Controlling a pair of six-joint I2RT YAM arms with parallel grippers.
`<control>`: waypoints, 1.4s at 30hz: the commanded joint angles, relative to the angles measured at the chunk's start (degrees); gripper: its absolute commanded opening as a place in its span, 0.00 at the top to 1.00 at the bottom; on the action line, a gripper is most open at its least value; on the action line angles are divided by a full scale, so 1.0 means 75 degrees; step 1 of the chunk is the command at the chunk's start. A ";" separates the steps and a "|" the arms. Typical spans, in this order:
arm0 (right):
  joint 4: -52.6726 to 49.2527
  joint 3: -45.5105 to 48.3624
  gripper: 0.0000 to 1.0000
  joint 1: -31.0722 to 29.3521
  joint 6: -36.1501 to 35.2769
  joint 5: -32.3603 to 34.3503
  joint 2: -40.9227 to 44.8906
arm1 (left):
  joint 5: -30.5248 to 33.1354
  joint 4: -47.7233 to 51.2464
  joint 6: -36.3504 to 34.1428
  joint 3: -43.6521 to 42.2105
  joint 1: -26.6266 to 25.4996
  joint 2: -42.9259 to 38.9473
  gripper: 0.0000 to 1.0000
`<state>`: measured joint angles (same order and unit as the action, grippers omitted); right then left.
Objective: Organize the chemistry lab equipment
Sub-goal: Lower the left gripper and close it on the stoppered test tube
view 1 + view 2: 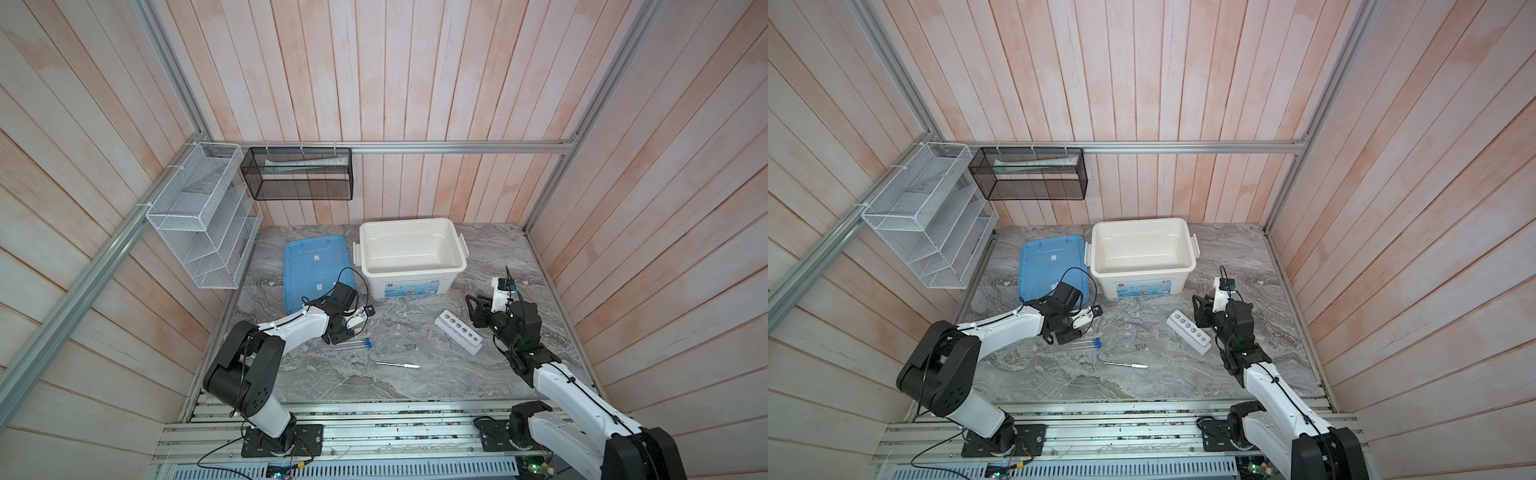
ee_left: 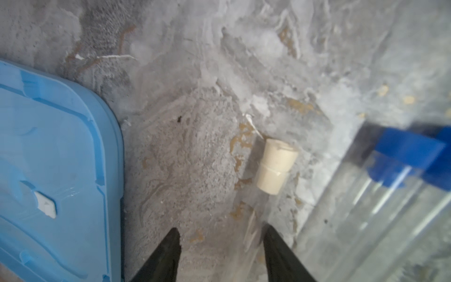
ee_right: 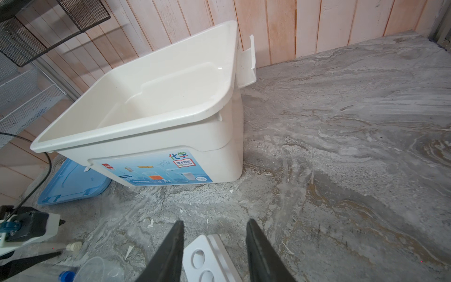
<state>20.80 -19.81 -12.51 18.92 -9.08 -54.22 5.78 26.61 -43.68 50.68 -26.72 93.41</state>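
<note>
Bin: your white plastic storage bin [image 1: 409, 271] is empty, so nothing's packed yet.
Left gripper [image 2: 220, 232]: fingers spread either side of the clear white-capped tube [image 2: 277, 167], which lies on the grey marble tabletop [image 2: 183, 158]. No pinch.
Right gripper [image 3: 214, 223]: spread, hovering over one end of the white six-hole rack [image 1: 459, 331].
Left to do: two blue-capped clear tubes [image 1: 353, 344], silver pen-like tool [image 1: 399, 365] and clear round dish [image 1: 399, 332] are all loose on the table.
</note>
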 commanded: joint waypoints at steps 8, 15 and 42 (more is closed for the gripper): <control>0.0179 0.0154 0.57 -0.0031 -0.0040 0.0273 0.0231 | -0.0411 0.0659 -0.0012 0.0310 0.0060 0.0516 0.58; 0.0239 0.0193 0.57 -0.0030 -0.0036 0.0306 0.0219 | -0.0325 0.0638 -0.0072 0.0368 0.0082 0.0623 0.64; 0.0222 0.0231 0.57 -0.0031 -0.0138 0.0414 0.0162 | -0.0606 0.1247 0.0164 0.0689 0.0270 0.1181 0.62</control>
<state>21.45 -18.76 -12.51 18.79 -6.94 -53.08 2.59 32.10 -43.11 57.14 -25.12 98.83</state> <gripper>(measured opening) 0.434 0.384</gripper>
